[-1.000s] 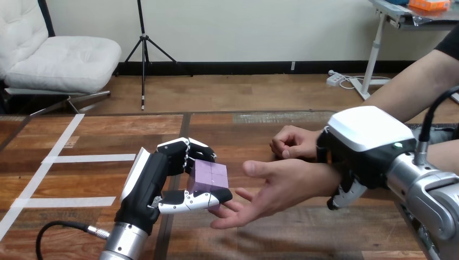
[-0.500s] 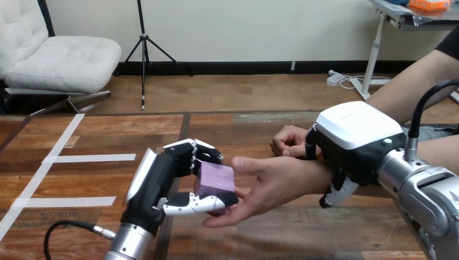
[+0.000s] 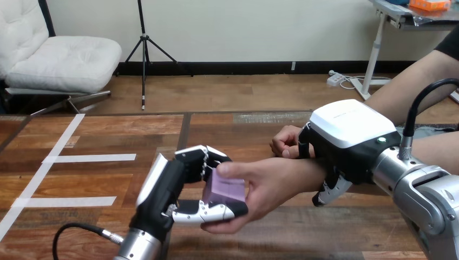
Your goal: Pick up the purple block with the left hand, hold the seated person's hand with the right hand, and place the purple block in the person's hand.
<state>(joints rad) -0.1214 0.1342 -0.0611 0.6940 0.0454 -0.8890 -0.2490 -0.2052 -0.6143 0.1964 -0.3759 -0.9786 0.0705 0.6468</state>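
Robot's left hand (image 3: 173,187) pinched purple block (image 3: 228,188) inside person's hand (image 3: 273,184); right hand (image 3: 346,141) curled round wrist (image 3: 313,174); surface (image 3: 97,135) open leftward.

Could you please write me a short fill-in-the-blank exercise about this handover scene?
The left robot hand grips a ___ block.
The right robot hand is curled round the person's ___.
The thumb of the person's hand lies on ___ of the block.
Missing words: purple, wrist, top.

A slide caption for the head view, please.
Left hand holds purple block in person's hand; right hand grips the wrist.
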